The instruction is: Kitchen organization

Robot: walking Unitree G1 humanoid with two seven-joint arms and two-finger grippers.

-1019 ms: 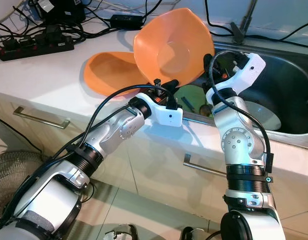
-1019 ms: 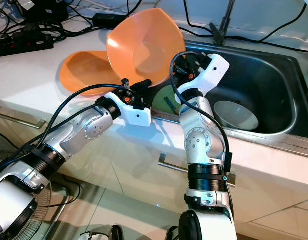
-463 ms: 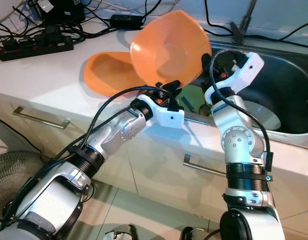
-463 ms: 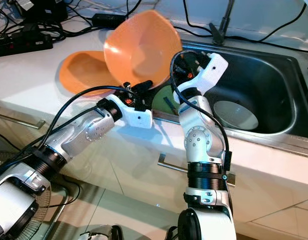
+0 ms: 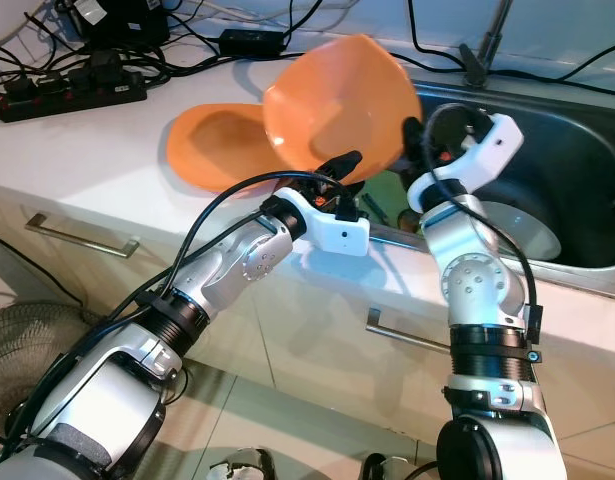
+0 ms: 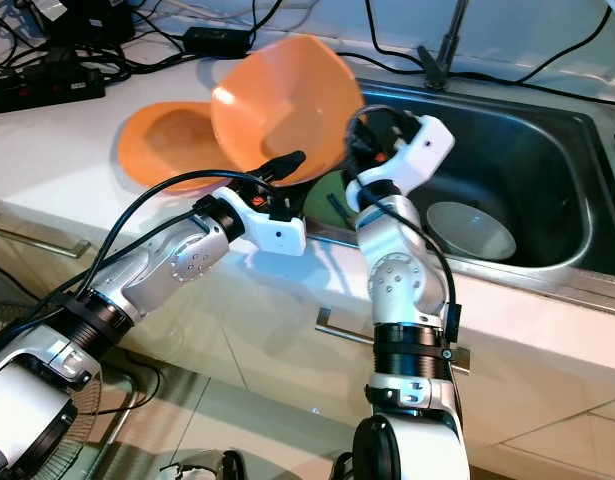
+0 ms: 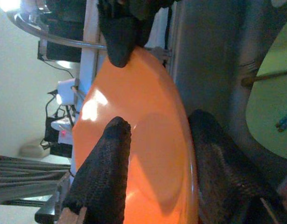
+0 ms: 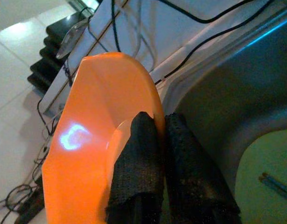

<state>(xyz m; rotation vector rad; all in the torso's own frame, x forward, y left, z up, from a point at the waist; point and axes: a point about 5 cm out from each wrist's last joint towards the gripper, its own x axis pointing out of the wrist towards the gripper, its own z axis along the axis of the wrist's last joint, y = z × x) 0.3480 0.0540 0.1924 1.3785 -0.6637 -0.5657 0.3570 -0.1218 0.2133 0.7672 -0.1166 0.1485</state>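
An orange bowl (image 5: 332, 100) is held tilted in the air over the counter's edge by the sink, its hollow facing me. My right gripper (image 5: 413, 130) is shut on its right rim; the right wrist view shows both fingers (image 8: 136, 154) pinching that rim (image 8: 134, 74). My left gripper (image 5: 337, 165) is at the bowl's lower rim and stands open. In the left wrist view, one finger (image 7: 108, 163) lies over the inside and the other outside. A second orange bowl (image 5: 217, 145) lies on the white counter (image 5: 97, 150) behind.
The steel sink (image 5: 577, 170) on the right holds a white bowl (image 5: 532, 235) and a green plate (image 5: 382, 195) with utensils. A faucet (image 5: 482, 50) stands behind it. A power strip (image 5: 72, 95) and cables lie at the counter's back left. Drawer handles (image 5: 82, 235) are below.
The raised orange bowl has sunk a little and tipped flatter. My left gripper's fingers have spread apart at its lower rim. The right gripper keeps its hold.
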